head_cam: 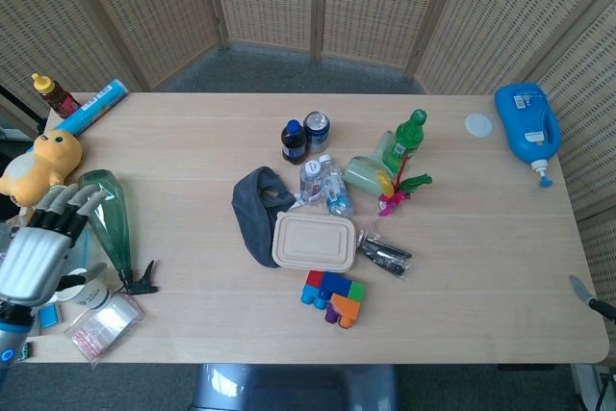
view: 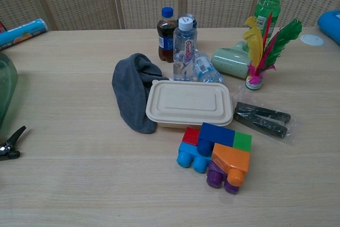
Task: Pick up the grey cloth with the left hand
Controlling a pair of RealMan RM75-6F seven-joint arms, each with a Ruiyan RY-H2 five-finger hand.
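My left robot hand (head_cam: 43, 243) hovers with fingers spread and nothing in it at the bench's (head_cam: 192, 141) near-left corner, over a white cup (head_cam: 85, 289) and just beside a green glass bottle (head_cam: 108, 218). The grey cloth (head_cam: 255, 216) lies well off to its right, mid-bench, touching the left side of a beige lidded box (head_cam: 314, 241). Toy blocks (head_cam: 335, 297) sit nearer me than the box.

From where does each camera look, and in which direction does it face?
Head view: high above the near edge, looking steeply down on the whole table; the left hand shows at the left edge.
Chest view: low at the near edge, facing across the table; no hand shows.
Both share the grey cloth beside the beige box.
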